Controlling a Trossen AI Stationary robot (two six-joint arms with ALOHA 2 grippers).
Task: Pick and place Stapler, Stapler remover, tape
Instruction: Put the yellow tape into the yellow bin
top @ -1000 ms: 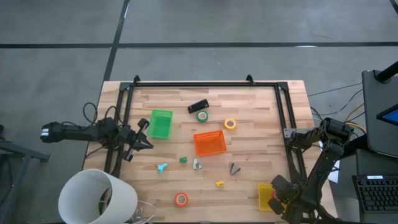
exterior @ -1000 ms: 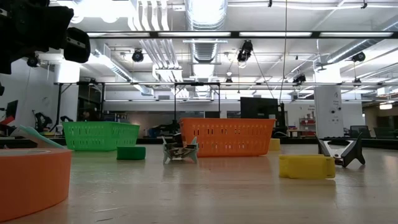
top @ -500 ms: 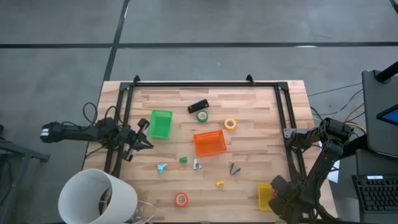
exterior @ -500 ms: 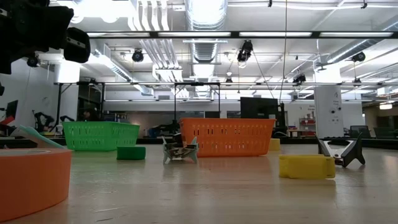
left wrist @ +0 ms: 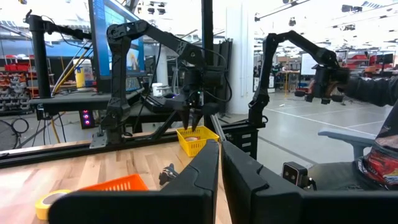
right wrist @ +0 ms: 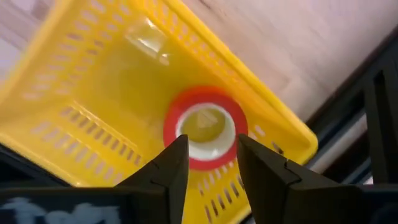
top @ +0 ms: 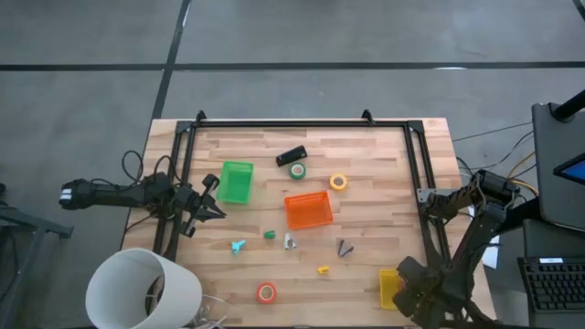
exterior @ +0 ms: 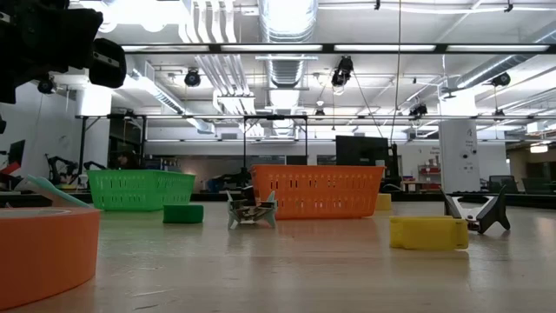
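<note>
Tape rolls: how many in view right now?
4. Green tape beside the stapler; yellow tape right of it; orange tape at the near edge; red tape in the yellow bin, under the right gripper.

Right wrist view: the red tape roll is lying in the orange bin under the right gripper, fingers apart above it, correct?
Not quite. The bin is wrong: the right wrist view shows the red tape roll lying in the yellow bin, not the orange one. The right gripper is above it with its fingers apart, as you said. In the high view the orange bin sits mid-table, away from that arm.
</note>
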